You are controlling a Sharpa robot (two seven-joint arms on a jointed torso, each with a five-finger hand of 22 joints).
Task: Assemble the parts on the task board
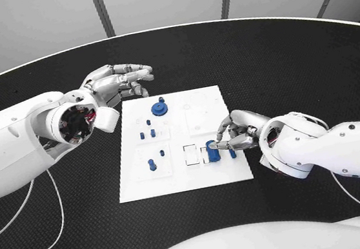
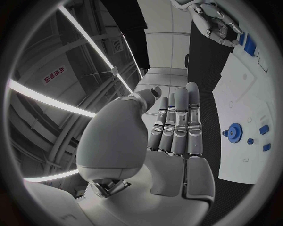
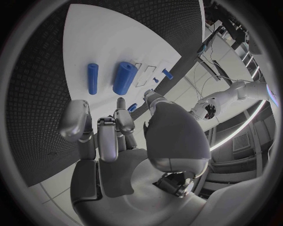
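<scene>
The white task board (image 1: 184,176) lies mid-table. On its right part lie a thick blue cylinder (image 1: 212,150) (image 3: 124,77) and a thinner blue pin (image 1: 232,152) (image 3: 92,78), side by side. My right hand (image 1: 236,133) (image 3: 112,132) hovers at the board's right edge, just short of these two, fingers apart and holding nothing. A round blue knob (image 1: 159,108) (image 2: 235,132) stands at the board's far end. Several small blue pegs (image 1: 152,165) stand along the left side. My left hand (image 1: 121,82) (image 2: 174,127) is raised off the board's far-left corner, fingers straight, empty.
White rectangular slots (image 1: 191,154) sit beside the thick cylinder. Black table (image 1: 303,70) surrounds the board on all sides. White cables (image 1: 54,238) run over the table at the near left.
</scene>
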